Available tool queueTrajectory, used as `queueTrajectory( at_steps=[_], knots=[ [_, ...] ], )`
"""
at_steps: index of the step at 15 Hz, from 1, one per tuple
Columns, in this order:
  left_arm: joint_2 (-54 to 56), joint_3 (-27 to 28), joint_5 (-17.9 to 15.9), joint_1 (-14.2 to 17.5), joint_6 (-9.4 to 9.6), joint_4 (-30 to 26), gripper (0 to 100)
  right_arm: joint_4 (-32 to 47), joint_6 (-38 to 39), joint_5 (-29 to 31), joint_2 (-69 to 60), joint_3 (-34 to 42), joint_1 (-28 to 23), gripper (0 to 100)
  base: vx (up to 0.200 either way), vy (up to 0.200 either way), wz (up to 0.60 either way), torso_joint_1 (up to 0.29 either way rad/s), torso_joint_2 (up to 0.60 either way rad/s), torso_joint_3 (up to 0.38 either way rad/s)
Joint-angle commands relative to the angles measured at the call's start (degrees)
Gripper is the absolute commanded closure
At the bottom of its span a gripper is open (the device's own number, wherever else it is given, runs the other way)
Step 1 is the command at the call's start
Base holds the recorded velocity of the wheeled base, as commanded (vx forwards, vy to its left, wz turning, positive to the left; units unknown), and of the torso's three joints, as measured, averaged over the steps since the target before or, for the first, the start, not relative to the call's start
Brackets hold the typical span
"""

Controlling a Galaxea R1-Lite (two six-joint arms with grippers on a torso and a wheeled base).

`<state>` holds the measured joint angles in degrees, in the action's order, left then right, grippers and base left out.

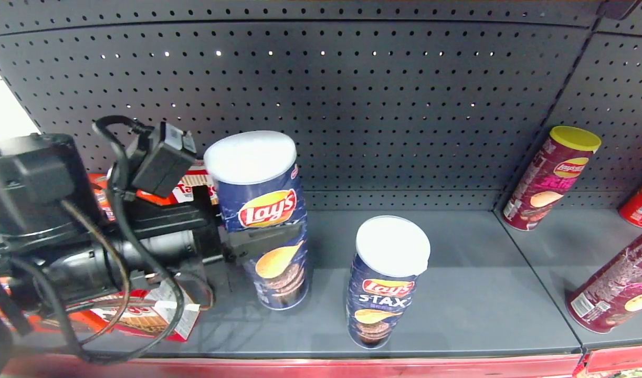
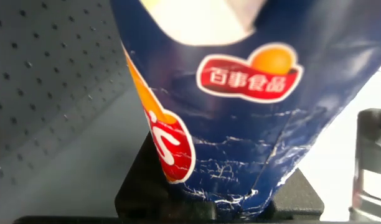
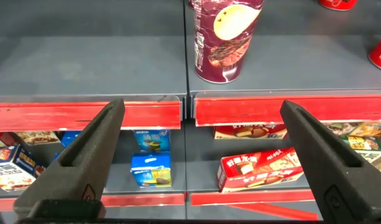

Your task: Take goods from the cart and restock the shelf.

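Head cam: fwd/down over shelf (image 1: 457, 294). L wrist: v. close on blue can (image 2: 240, 124), shared w/ head. R wrist: faces shelf front.

Black left arm (image 1: 158, 247), looping black cables (image 1: 117, 210)

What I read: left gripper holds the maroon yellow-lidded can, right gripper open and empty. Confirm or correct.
Wrong can. The head view shows the left gripper holding the navy white-lidded can; the maroon yellow-lidded can sits untouched farther right. The right gripper is open and empty.
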<state>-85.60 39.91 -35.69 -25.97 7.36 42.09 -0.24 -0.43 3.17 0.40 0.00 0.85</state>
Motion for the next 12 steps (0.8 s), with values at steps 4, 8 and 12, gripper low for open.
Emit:
queueTrajectory(
  at_steps=[4,8,12],
  knots=[
    [-15.12,11.33,-0.17,2.76,1.95,-0.26,100,-0.02,-0.01,-0.01,0.21,0.0,0.03,0,0.0,0.0,0.0,0.0,0.0,0.0],
    [-24.61,22.49,-0.34,3.73,2.04,-0.17,100,-0.02,-0.01,-0.01,0.21,0.0,0.03,0,0.0,0.0,0.0,0.0,0.0,0.0],
    [-31.03,28.91,-0.34,3.03,2.04,-0.17,100,-0.02,-0.01,-0.01,0.21,0.0,0.03,0,0.0,0.0,0.0,0.0,0.0,0.0]
  ],
)
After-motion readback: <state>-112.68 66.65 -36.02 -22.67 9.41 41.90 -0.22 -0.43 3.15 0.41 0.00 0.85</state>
